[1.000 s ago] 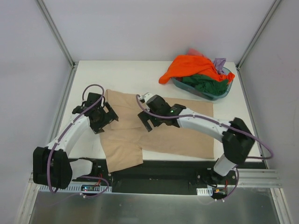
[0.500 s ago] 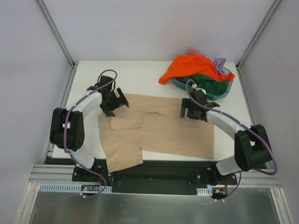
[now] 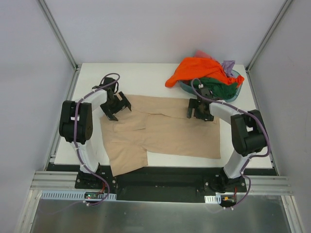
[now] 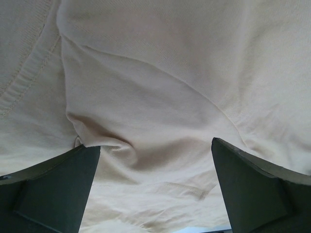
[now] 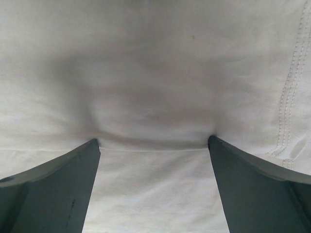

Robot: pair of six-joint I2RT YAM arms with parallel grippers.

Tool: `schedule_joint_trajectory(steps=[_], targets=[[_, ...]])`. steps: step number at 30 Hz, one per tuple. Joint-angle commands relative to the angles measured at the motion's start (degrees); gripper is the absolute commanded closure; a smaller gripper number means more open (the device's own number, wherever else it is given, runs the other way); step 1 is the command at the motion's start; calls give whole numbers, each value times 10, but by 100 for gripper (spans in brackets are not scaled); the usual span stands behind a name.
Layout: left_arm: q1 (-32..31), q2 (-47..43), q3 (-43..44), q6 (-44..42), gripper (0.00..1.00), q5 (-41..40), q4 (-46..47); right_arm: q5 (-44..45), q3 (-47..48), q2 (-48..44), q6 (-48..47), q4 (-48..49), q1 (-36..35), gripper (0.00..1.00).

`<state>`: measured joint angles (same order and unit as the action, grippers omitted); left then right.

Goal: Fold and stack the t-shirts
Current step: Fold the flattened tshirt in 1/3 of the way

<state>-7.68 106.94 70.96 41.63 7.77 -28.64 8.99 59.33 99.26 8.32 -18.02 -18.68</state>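
The large tan t-shirt [image 3: 165, 133] lies spread flat across the table, with one sleeve reaching the near edge. My left gripper [image 3: 115, 106] is open at the shirt's far left corner, its fingers wide apart over wrinkled tan cloth [image 4: 160, 73]. My right gripper [image 3: 199, 110] is open on the shirt's far right edge. Its fingertips [image 5: 92, 145] rest on a crease in the cloth. Neither gripper holds anything. An orange t-shirt [image 3: 199, 68], a dark green one [image 3: 214, 88], a lilac one [image 3: 228, 64] and a red one [image 3: 201, 53] are heaped at the back right.
A teal translucent basin [image 3: 236, 94] at the back right corner holds the heap of shirts, and the orange one spills over its left rim onto the table. Metal frame posts stand at both back corners. White walls close in both sides.
Both arms swung away from the shirt's middle to its far edge: the left one up and right to the far left corner, the right one rightward toward the basin. Both stayed open.
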Motion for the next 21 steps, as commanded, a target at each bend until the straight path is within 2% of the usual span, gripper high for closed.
schedule_joint_trajectory(steps=[1,6,11,16,21], targets=[[19,55,29,-4,1,-42,3,-28,46,45,-11,-6,9,4],[24,78,78,-11,1,-38,1,-21,79,55,-10,-16,12,4],[23,16,67,-15,1,-52,-11,-33,86,13,-15,-27,10,4],[1,-102,-41,8,1,-93,-30,-46,29,-93,-2,-26,6,4],[-72,-247,-171,46,1,-143,-79,-58,-88,-211,22,0,3,4]])
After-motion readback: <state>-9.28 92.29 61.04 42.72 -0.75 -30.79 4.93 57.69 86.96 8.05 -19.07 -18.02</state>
